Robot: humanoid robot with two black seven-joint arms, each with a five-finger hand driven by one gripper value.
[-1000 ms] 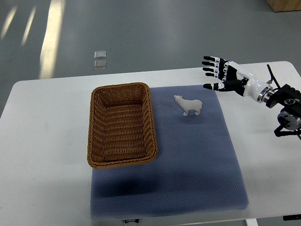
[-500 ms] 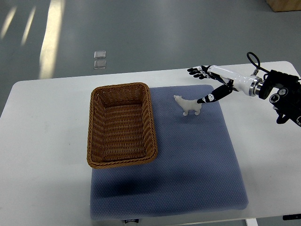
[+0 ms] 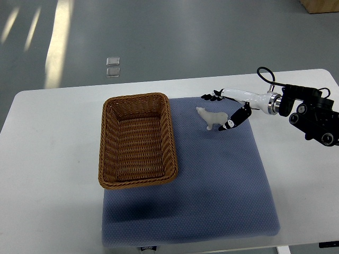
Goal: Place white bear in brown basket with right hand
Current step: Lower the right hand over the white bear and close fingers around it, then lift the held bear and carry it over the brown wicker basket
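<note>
Over the back right part of the blue mat [image 3: 212,180], the right hand [image 3: 226,108] reaches in from the right side. Its fingers are spread wide, with the fingertips [image 3: 207,97] behind the white bear [image 3: 213,118] and the thumb [image 3: 232,120] down by the bear's back end. The hand sits around the bear but does not hold it yet, as far as I can tell. The bear stands on its feet on the mat, right between thumb and fingers. Farther off to the hand's left is the brown basket [image 3: 136,140], with nothing in it. So the grab, the lift, the move over and the drop are all left to do. The left hand is not in the picture.
</note>
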